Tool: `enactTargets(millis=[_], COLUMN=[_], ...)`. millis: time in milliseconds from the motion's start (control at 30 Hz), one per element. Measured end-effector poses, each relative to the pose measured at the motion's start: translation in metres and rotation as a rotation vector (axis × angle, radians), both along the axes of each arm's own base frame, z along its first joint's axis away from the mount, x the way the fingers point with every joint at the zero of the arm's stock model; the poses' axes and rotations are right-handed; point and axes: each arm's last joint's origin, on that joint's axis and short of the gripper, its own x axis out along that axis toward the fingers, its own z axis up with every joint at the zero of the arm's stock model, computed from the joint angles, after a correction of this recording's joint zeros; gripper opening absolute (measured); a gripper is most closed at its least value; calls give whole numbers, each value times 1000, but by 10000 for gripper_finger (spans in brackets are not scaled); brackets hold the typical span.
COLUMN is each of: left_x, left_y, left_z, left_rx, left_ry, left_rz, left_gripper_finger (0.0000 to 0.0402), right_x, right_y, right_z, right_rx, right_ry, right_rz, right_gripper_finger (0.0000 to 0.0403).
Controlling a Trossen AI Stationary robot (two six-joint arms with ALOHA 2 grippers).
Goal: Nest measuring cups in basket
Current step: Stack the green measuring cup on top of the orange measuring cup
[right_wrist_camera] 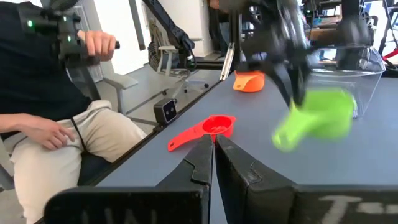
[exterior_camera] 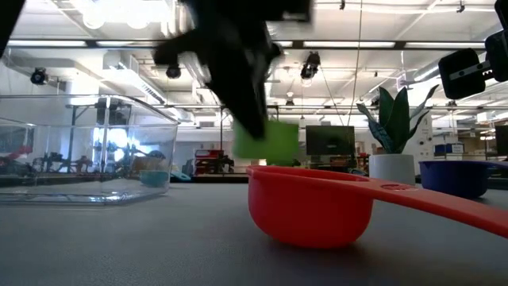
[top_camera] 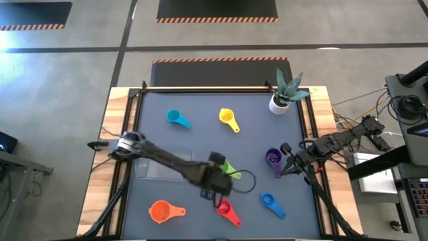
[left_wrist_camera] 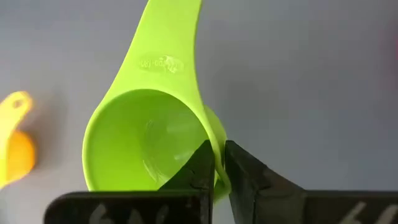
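Observation:
My left gripper [top_camera: 224, 173] is shut on the green cup [top_camera: 232, 169], which is up in the air right of the clear basket [top_camera: 160, 164]. The cup also shows in the low view [exterior_camera: 268, 139] and the right wrist view [right_wrist_camera: 317, 118]. My right gripper [top_camera: 286, 167] is shut and empty beside the purple cup [top_camera: 273, 158]. On the mat lie the cyan cup [top_camera: 177, 118], yellow cup [top_camera: 229, 119], blue cup [top_camera: 273, 203], red cup [top_camera: 227, 211] and orange cup [top_camera: 164, 212]. The basket rests flat on the mat. My left gripper pinches the green cup's side wall at the rim [left_wrist_camera: 216, 149], away from where the handle [left_wrist_camera: 168, 43] joins. One finger is inside the bowl and one is outside. The fingers come from above, pointing down. The cup hangs tilted and clear of the mat.
A white pot with a spiky plant [top_camera: 284, 94] stands at the far right corner. A person [right_wrist_camera: 50, 93] sits beyond the table's near edge holding a controller. The red cup [exterior_camera: 309, 206] lies just below and in front of the held cup.

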Motion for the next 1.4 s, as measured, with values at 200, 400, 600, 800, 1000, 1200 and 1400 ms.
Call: enactTargets(millis=[200,400,600,800,1000,1200,1400], left_x=[-62,-137,-194,-216,-219,-219,-222], left_y=[-45,-96,-131,-152,-149,-153,-149], left_z=[70,99,93,81,53,27,16], left_rx=[-119,-233,-256,-272,-243,-324,-316], left_ry=[-116,-174,-151,-143,-109,-75,-54], left_rz=[112,217,365,412,468,457,508], left_gripper_finger=[4,4,4,4,3,3,3], right_x=[0,0,0,0,0,0,0], right_y=[0,0,0,0,0,0,0], right_z=[0,0,0,0,0,0,0], right_rx=[0,0,0,0,0,0,0], right_ry=[0,0,0,0,0,0,0], right_rz=[0,0,0,1,1,1,1], right_gripper_finger=[9,9,9,9,9,9,9])
